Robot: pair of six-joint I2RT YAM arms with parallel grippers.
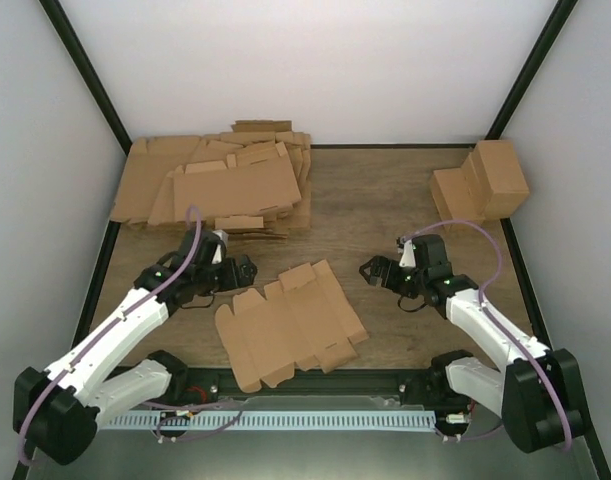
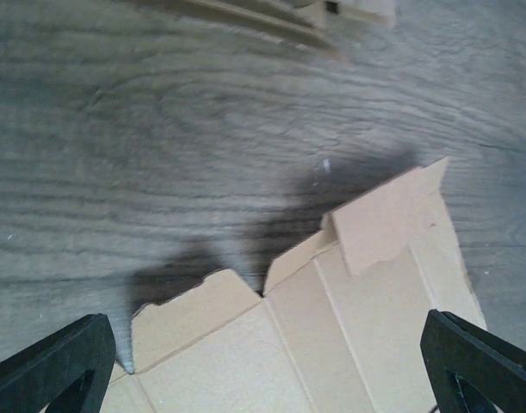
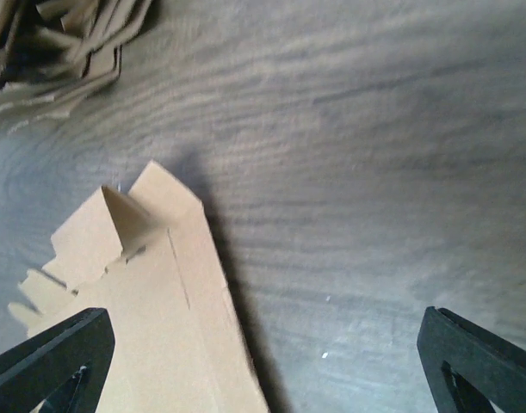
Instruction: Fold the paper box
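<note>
One paper box [image 1: 290,325] flat btwn open L hand [image 1: 243,272], R hand [image 1: 375,272]

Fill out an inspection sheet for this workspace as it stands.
Surface: wood-grain table, no spills seen.
Job's things: paper box lies unfolded and nearly flat at near centre, with one small flap raised.
Clutter: heap of flat cardboard sheets far left; folded cardboard boxes far right.
Grippers: left pincer and right pincer both open, holding nothing, flanking the box's far end.
Cables: a purple cable loops along each arm.
Surroundings: white walls, black frame posts.
</note>
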